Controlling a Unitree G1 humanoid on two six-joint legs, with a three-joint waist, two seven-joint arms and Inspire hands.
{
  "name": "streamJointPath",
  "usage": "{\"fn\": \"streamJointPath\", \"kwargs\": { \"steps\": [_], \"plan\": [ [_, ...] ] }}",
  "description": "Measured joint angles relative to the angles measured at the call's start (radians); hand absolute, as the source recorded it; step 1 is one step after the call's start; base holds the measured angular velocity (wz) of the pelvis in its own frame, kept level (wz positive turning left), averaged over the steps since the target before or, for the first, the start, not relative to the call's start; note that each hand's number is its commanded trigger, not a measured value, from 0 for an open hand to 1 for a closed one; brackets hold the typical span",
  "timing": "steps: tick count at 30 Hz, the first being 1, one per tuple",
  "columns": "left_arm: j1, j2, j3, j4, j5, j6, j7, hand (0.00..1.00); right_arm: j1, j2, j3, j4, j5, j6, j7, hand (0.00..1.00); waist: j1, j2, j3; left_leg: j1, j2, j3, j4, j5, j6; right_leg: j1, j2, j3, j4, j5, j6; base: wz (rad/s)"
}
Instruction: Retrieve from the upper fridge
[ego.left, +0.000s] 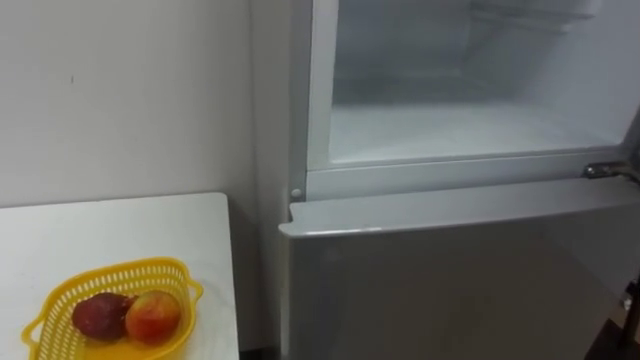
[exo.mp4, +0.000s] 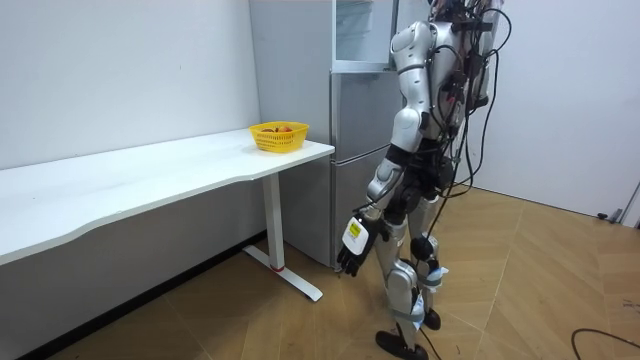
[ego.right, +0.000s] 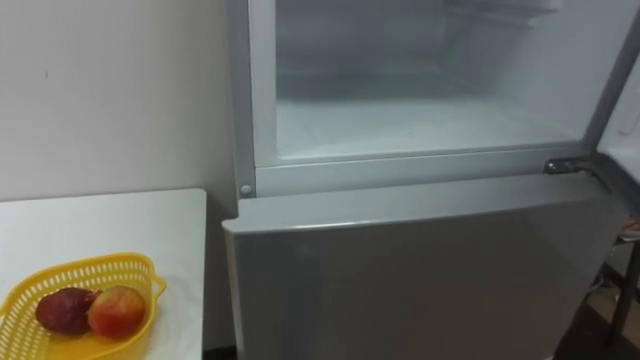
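Fingers (exo.mp4: 346, 264) of left hand (exo.mp4: 356, 236) hang relaxed — holding nothing.

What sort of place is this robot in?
Most likely a plain room set up as a kitchen corner: a fridge with its upper door open, beside a long white table carrying a yellow basket of fruit.

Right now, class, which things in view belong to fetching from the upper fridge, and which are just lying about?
Job in hand: upper fridge compartment, open, its floor bare; left hand, hanging at the robot's side.

Lying about: yellow basket holding two fruits; white table beneath it; lower fridge door, shut.
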Motion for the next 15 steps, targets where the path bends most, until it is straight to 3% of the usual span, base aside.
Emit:
{"fn": "streamJointPath", "kwargs": {
  "steps": [8,15],
  "plan": [
    [0.001,-0.003,-0.001,0.029,-0.001,-0.002,-0.011,0.00,-0.045,-0.004,0.030,-0.017,-0.278,0.008,0.057,0.00,0.032,-0.005,-0.0001,0.001,0.000,0.000,0.001,0.000,-0.001,-0.002,-0.001,-0.002,0.005,-0.002,-0.002,0.00],
    [-0.007,0.004,-0.004,0.033,-0.006,-0.003,-0.013,0.00,-0.064,-0.033,0.109,-0.018,-0.395,0.009,0.060,0.00,0.051,-0.035,0.0049,0.002,0.002,-0.021,0.010,0.001,-0.002,0.022,-0.002,-0.021,-0.001,0.000,-0.004,0.09]
  ]
}}
